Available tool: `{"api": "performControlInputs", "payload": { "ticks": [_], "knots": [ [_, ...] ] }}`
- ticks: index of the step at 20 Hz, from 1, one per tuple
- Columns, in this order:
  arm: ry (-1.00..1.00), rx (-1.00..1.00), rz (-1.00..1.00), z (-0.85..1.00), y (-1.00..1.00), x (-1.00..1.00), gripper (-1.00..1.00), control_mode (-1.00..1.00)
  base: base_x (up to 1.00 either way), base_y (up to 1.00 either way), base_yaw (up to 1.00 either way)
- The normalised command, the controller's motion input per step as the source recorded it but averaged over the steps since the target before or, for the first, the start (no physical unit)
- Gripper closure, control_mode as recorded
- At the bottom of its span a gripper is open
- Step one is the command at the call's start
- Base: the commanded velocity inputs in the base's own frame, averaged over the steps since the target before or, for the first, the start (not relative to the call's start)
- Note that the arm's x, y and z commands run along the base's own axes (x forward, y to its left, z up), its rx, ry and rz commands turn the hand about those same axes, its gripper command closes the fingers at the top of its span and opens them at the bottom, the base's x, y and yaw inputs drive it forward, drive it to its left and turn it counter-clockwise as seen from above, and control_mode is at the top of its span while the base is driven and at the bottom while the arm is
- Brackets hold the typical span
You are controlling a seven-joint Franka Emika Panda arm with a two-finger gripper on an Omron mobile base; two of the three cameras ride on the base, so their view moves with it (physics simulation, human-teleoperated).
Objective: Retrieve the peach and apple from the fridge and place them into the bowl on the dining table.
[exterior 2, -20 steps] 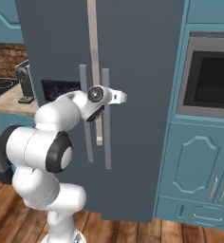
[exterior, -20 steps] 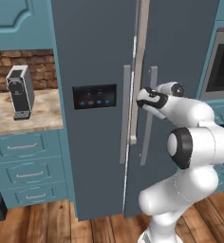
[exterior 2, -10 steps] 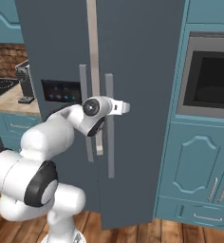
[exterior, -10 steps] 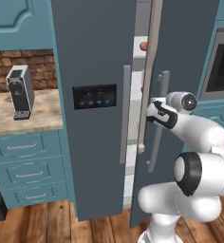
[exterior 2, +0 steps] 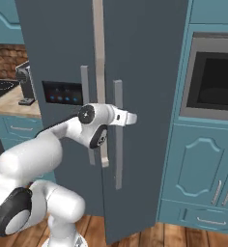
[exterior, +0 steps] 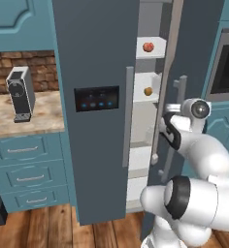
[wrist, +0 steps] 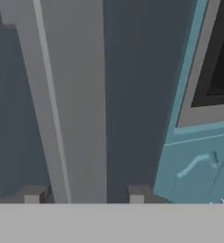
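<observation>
The dark slate-grey fridge (exterior: 89, 58) has its right door (exterior 2: 145, 72) swung partly open. My gripper (exterior 2: 121, 117) is open around that door's long grey vertical handle (exterior 2: 118, 144), which runs up between the fingertips (wrist: 135, 195) in the hand view. Through the gap, white inner shelves carry a red apple (exterior: 148, 47) on the upper shelf and an orange-brown peach (exterior: 148, 91) one shelf lower. The left door with its black panel of blue lights (exterior: 97, 98) stays closed. The bowl and the dining table are out of view.
A dark coffee machine (exterior: 20, 94) stands on the marbled counter (exterior: 24, 123) with teal drawers, left of the fridge. A built-in oven (exterior 2: 212, 77) and teal cabinet doors (exterior 2: 198, 169) sit right of the open door. The floor is wood.
The right fridge door has swung further open with my gripper on its handle. The gap now shows the shelves and both fruits. The arm has drawn back to the right.
</observation>
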Motion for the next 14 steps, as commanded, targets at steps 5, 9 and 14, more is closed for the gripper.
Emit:
{"api": "performControlInputs", "payload": {
  "ticks": [5,9,14],
  "knots": [
    [0.01,0.06,-0.12,0.00,-0.94,-0.85,-1.00,-1.00,0.00,0.00,0.00],
    [0.00,0.04,-0.01,0.27,-0.31,-1.00,-1.00,-1.00,0.00,0.00,0.00],
    [-0.08,0.00,0.02,0.54,0.08,-0.99,-1.00,-1.00,0.00,0.00,0.00]
  ]
}}
